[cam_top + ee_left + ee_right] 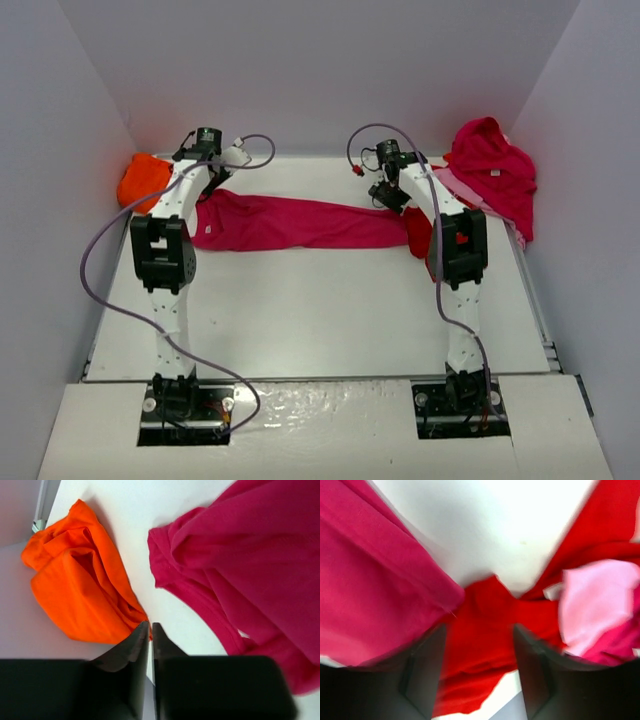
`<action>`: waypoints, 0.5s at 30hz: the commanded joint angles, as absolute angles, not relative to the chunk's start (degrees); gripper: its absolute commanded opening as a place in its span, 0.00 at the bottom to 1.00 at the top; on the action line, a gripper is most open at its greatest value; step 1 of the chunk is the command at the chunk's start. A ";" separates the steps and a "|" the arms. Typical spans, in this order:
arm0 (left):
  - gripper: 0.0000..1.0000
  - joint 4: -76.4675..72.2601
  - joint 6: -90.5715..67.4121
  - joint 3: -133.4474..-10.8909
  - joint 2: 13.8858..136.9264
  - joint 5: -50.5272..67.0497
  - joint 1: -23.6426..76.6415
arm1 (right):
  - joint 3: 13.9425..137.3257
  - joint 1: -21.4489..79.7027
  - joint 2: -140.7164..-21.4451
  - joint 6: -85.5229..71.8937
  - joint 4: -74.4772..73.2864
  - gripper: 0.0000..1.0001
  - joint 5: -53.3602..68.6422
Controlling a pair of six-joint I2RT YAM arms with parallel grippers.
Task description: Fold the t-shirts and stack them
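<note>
Magenta cloth runs across the upper middle of the top view: one magenta t-shirt [300,222] lies drawn out in a long band between your two arms, bunched rather than folded. The orange t-shirt [140,180] sits crumpled in the upper left corner of the table [320,320]. At the upper right, a crimson t-shirt [495,165] is heaped loosely over a light pink t-shirt [595,600], and a bright red t-shirt [480,655] lies beside them under your right arm.

Your left gripper [150,626] shows only a thin slit between its jaws and nothing in them; its tips hang close by the edge of the orange shirt, with the magenta shirt's end to the right of that view. Your right gripper [479,630] stands moderately wide over the red shirt, without pinching it.

By my reading, you are at the very start. No shirt is folded, no stack exists, and all five remain to be flattened, folded and piled.
</note>
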State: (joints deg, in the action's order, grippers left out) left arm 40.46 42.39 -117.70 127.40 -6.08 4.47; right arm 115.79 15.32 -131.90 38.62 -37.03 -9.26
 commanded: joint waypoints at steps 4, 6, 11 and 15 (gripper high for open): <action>0.00 41.79 36.91 -105.47 111.03 -0.38 7.56 | 109.56 16.06 -118.45 35.43 -35.47 0.00 -2.97; 0.00 43.55 35.88 -103.25 110.20 2.08 8.38 | 106.86 16.26 -118.36 35.84 -35.46 0.00 -1.71; 0.00 44.22 35.51 -95.47 108.10 5.87 11.55 | 103.85 16.47 -121.72 35.51 -35.51 0.00 -0.89; 0.00 41.57 35.03 -89.88 109.17 7.42 12.27 | 102.99 17.30 -123.91 35.39 -35.69 0.00 1.61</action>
State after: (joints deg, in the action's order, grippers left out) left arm 42.43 36.67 -91.97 110.82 4.19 11.61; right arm 103.64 16.37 -123.02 36.05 -35.03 -1.65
